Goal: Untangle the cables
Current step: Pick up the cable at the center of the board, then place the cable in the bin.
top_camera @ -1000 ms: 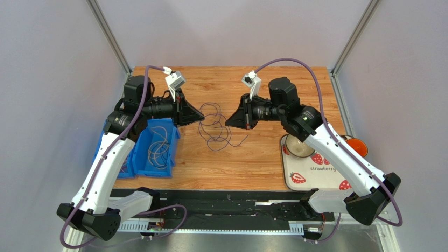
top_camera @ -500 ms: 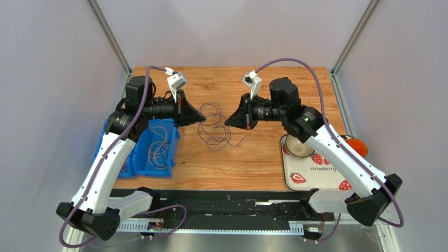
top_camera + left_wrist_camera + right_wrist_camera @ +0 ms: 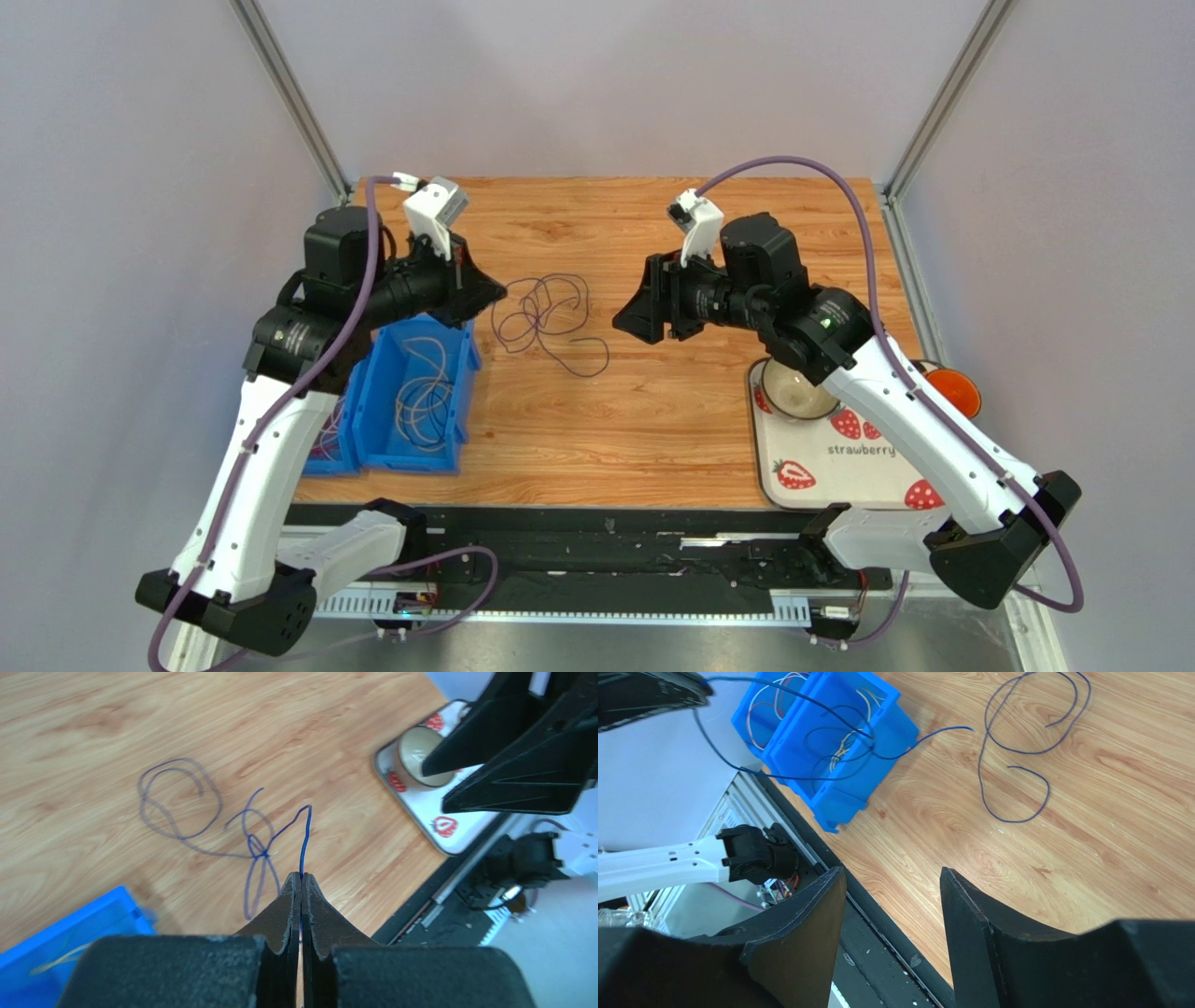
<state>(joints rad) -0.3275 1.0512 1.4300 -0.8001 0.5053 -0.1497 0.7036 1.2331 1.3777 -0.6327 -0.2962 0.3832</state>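
Cable [image 3: 260, 855]: thin dark-purple wire, loose loops meeting at one knot.

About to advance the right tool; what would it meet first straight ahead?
Probably bare wooden table first, since the open right tool seems to tilt downward; the blue bin lies beyond. Depth is unclear.

Two arms [image 3: 267, 448], each with one gripper: the left gripper [image 3: 491, 291] and the right gripper [image 3: 620, 319]. Two blue bins [image 3: 414, 464] stand side by side; the thin wires [image 3: 428, 392] in them are too tangled to count. On the one wooden table [image 3: 673, 434] the dark blue cables [image 3: 261, 854] look like two, though the crossings leave that unsure. One strawberry-printed tray [image 3: 842, 469] carries one pale bowl [image 3: 797, 392], with one orange-red round thing [image 3: 957, 389] just beside it.
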